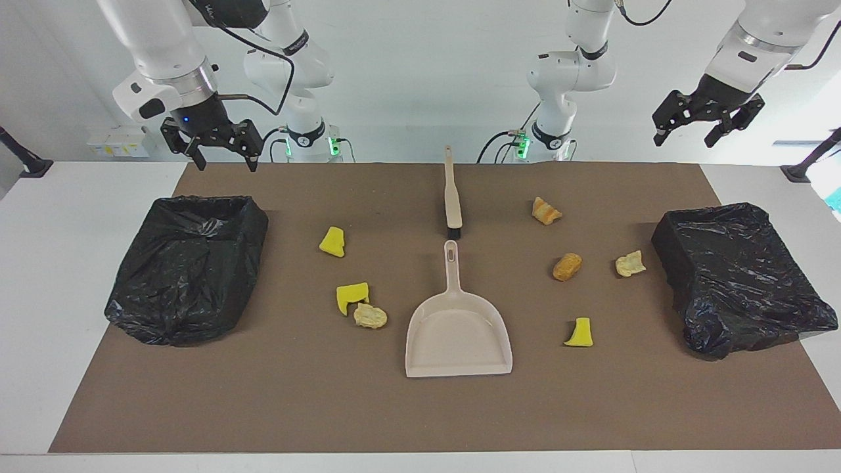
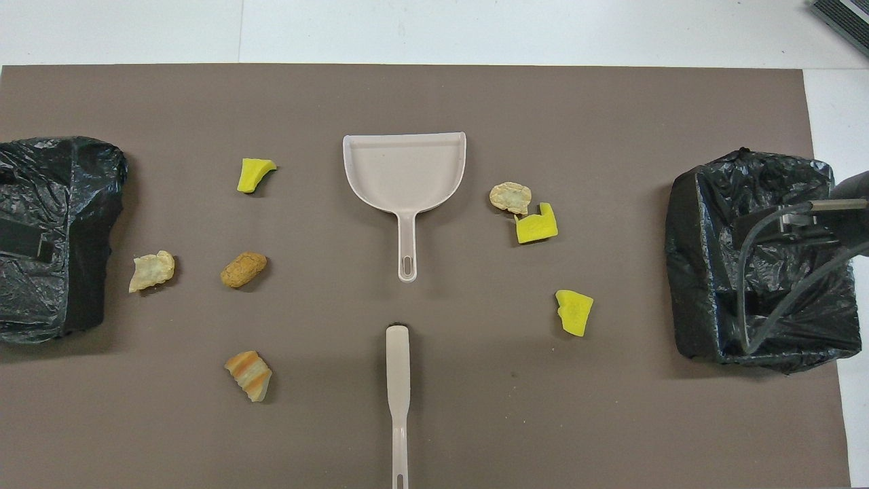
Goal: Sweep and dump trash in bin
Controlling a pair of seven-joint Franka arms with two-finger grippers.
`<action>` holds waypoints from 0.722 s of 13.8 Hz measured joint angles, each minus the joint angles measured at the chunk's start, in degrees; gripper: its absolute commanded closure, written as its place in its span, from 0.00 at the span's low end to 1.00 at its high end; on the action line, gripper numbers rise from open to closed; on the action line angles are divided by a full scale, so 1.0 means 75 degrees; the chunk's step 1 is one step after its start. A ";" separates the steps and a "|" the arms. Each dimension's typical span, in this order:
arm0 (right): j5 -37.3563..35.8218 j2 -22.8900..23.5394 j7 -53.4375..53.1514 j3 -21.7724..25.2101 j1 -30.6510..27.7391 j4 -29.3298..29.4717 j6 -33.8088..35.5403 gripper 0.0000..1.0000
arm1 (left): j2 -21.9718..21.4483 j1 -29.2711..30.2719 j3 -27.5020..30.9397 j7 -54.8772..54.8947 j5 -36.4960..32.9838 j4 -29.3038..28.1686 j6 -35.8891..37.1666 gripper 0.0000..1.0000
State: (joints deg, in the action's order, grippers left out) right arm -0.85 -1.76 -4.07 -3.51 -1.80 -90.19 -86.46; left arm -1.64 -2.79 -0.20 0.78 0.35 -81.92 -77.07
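A brown mat (image 1: 368, 414) covers the white surface (image 1: 59, 276). Small white boxes (image 1: 118, 143) sit near the wall.

White table (image 1: 79, 276), brown mat (image 1: 368, 414), pale wall (image 1: 420, 79), even bright light

Glossy crinkled plastic bin liners (image 1: 187, 266); smooth plastic dustpan (image 1: 458, 335); matt mat (image 1: 420, 407).
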 measured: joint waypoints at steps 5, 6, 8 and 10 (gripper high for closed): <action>0.0028 0.0001 0.0007 -0.0029 0.0121 -0.0024 -0.0005 0.06 | -0.0204 -0.0021 -0.0674 -0.0466 0.0313 -0.0466 -0.0030 0.00; 0.0062 0.0007 0.0007 -0.0035 0.0191 -0.0036 -0.0016 0.07 | -0.0292 -0.0026 -0.0867 -0.0600 0.0321 -0.0646 -0.0072 0.00; 0.0134 0.0024 0.0006 -0.0053 0.0363 -0.0046 -0.0047 0.06 | -0.0605 -0.0043 -0.1276 -0.1012 0.0328 -0.1212 -0.0282 0.00; 0.0166 0.0042 0.0003 -0.0078 0.0549 -0.0059 -0.0175 0.05 | -0.1085 -0.0073 -0.1587 -0.1202 0.0339 -0.2011 -0.0662 0.00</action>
State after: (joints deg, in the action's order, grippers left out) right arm 0.40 -1.44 -4.05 -4.10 2.31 -90.63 -87.77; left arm -9.78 -3.34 -12.10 -8.24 2.89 -97.00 -82.03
